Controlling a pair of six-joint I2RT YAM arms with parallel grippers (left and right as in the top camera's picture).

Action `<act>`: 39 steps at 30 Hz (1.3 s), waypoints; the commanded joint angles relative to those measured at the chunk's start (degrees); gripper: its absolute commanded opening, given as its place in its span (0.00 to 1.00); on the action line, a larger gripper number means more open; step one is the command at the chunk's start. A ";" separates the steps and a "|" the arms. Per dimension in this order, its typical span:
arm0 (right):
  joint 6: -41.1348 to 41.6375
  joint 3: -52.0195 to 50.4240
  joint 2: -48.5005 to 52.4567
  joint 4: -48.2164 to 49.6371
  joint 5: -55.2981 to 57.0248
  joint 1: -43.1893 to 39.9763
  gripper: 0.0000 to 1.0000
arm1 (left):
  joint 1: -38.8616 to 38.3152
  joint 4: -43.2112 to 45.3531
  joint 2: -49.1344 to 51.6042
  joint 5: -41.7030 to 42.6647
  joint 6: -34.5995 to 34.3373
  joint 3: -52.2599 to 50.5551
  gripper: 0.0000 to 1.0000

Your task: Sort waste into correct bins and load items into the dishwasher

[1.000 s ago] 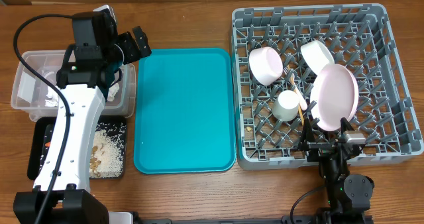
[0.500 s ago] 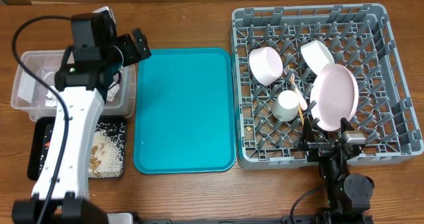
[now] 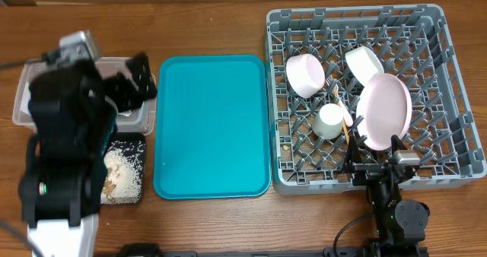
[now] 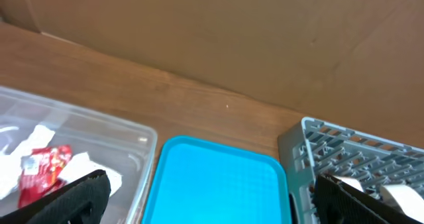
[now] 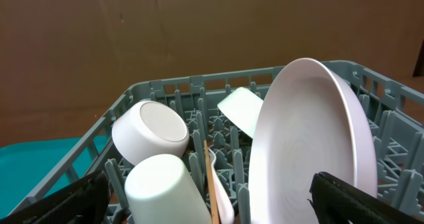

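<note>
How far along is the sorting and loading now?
Done: pink plate, bowls and cup sit in the grey rack; red wrapper and napkins lie in the clear tub, food scraps in the black tray. In hand: nothing, left gripper and right gripper are open. Left: nothing shows on the teal tray.

Teal tray [image 3: 213,128] bare, passable. Left arm [image 3: 68,158] overhangs tub [image 3: 20,105], black tray [image 3: 142,173]. Plate [image 3: 384,109], bowls [image 3: 306,74] crowd rack [image 3: 449,82] centre; right side free.

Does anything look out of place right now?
Only a small tan scrap in the grey dish rack, near its edge beside the teal tray; the other scraps lie in the black tray.
</note>
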 commanded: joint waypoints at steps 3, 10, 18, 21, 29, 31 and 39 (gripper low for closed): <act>-0.33 -0.61 -0.57 0.33 0.52 -0.26 1.00 | -0.33 0.39 -10.25 -3.10 -0.81 -14.84 1.00; -0.33 -0.61 -0.57 0.33 0.52 -0.26 1.00 | -0.33 9.44 -26.21 -3.26 -1.64 -38.07 1.00; -0.33 -0.61 -0.57 0.35 0.50 -0.26 1.00 | -0.35 25.57 -39.52 -3.13 -3.39 -56.81 1.00; -0.33 -0.61 -0.57 0.35 0.52 -0.26 1.00 | -0.35 30.91 -42.49 -3.15 -3.37 -60.74 1.00; -0.33 -0.61 -0.57 0.35 0.52 -0.26 1.00 | -0.35 37.44 -50.80 -3.34 -3.37 -69.22 1.00; -0.33 -0.61 -0.57 0.35 0.52 -0.26 1.00 | -0.35 37.38 -52.61 -3.56 -3.34 -70.69 1.00; -0.33 -0.61 -0.57 0.35 0.52 -0.26 1.00 | -0.37 34.56 -56.57 -3.48 5.20 -71.21 1.00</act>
